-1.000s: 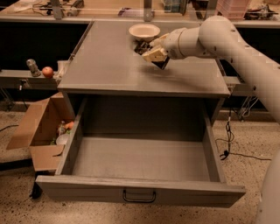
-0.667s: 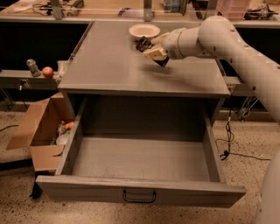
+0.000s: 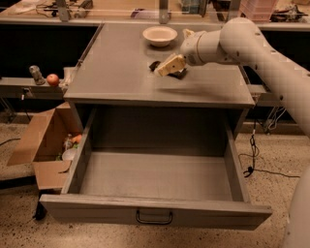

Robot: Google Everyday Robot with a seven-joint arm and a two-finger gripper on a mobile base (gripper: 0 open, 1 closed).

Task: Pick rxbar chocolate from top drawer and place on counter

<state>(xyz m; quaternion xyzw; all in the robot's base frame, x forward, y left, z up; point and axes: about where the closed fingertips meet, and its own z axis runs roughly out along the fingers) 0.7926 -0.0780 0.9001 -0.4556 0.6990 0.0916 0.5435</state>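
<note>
My gripper (image 3: 169, 66) is over the back middle of the grey counter (image 3: 121, 77), just in front of the cream bowl. It is open above the rxbar chocolate (image 3: 180, 74), whose dark wrapper sticks out on both sides of the pale fingers (image 3: 167, 65). The bar lies on the counter top. The top drawer (image 3: 155, 213) stands pulled fully out below, with its dark handle (image 3: 154, 218) on the front panel, and nothing shows inside it.
A cream bowl (image 3: 160, 35) sits at the counter's back. A brown cardboard box (image 3: 46, 145) with items stands on the floor at the left. An apple (image 3: 53, 79) rests on a side shelf. A cluttered workbench (image 3: 121, 9) runs behind. Cables (image 3: 254, 160) trail at the right.
The gripper has opened fully, and the bar now lies on the counter top. The drawer has not moved.
</note>
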